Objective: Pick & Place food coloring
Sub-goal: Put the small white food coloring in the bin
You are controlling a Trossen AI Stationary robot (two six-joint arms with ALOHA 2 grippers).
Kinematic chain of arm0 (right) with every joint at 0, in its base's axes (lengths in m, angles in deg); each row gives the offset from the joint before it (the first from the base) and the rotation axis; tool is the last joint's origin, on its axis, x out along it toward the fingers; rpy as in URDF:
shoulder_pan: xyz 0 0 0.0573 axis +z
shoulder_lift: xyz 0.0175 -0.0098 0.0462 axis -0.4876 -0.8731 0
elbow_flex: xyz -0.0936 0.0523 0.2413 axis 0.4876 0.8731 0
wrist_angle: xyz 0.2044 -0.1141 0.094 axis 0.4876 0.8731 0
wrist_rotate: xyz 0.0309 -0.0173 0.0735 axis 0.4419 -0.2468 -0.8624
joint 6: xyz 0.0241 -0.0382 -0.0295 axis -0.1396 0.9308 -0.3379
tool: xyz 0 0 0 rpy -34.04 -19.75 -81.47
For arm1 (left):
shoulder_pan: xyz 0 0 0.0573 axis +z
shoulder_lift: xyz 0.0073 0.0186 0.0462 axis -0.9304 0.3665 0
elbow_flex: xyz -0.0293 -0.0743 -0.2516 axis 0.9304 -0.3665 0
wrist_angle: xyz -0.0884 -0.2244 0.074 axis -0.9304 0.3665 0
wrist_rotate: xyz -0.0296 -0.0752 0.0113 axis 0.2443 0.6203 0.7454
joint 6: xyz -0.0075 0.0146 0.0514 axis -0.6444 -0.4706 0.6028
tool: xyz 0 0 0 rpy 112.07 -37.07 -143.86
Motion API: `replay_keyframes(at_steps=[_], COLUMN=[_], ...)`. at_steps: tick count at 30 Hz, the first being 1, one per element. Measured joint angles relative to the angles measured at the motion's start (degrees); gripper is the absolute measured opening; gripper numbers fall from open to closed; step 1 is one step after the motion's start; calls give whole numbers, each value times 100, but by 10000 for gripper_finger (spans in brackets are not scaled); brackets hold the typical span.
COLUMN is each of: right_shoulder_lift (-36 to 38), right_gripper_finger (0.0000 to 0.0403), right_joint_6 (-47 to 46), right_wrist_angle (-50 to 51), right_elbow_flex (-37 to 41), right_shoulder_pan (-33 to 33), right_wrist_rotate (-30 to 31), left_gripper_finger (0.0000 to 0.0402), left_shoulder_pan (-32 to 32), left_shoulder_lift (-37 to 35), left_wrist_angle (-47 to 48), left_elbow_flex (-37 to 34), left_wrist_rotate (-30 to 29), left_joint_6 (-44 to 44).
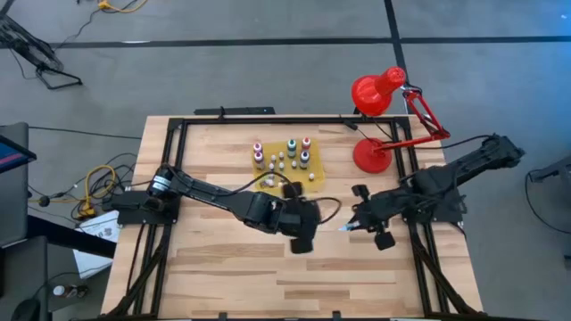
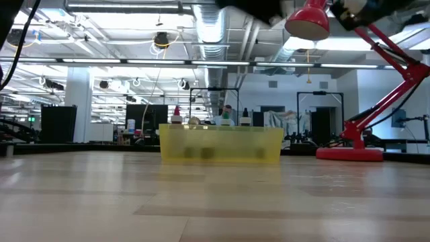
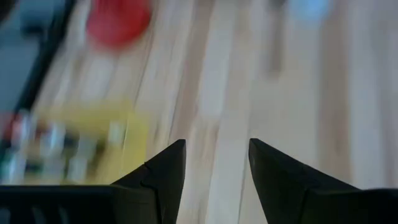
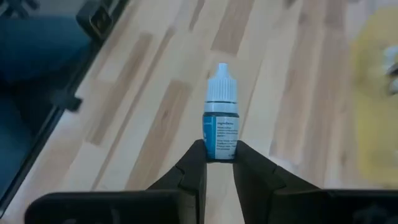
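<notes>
Right wrist view: right gripper [image 4: 219, 163] with fingers clamped on the base of a small blue dropper bottle [image 4: 221, 121] (white cap upward), lifted over bare desk [image 1: 223, 267]. Left gripper [image 3: 216, 167] parted, gripping nothing, beside the yellow mat [image 1: 287, 158] carrying the other food coloring bottles [image 1: 282, 155]. Red lamp [image 1: 379, 94] at far right corner.

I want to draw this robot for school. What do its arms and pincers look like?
Both arms are dark, nearly black, built from chunky jointed segments. The left arm has a shiny silver ring near its base and a thin dark cable looping by its wrist. The right arm shows no such ring. The left pincer and the right pincer each have two matte black fingers that taper to wedge-shaped tips.
</notes>
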Motion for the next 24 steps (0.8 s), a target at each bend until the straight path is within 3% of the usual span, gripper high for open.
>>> replay_keyframes(at_steps=[5,9,17,21,24], right_shoulder_lift=[433,587,536,539,541], right_gripper_finger=[56,56,57,57,57], right_joint_6=[5,10,16,26,143], right_wrist_angle=[2,5,-21,-153,-352], right_elbow_flex=[-2,-4,-4,-4,-4], right_shoulder_pan=[309,498,548,543,543], right_wrist_rotate=[580,854,1523,1917,1937], left_gripper_finger=[169,169,196,219,233], left_shoulder_pan=[0,0,15,18,11], left_shoulder_lift=[0,0,0,0,0], left_wrist_angle=[-1682,-2386,-2684,-2714,-2778], left_elbow_flex=[0,0,0,-2,-2], left_wrist_rotate=[74,53,108,546,362], left_joint_6=[1337,2046,2343,2331,2331])
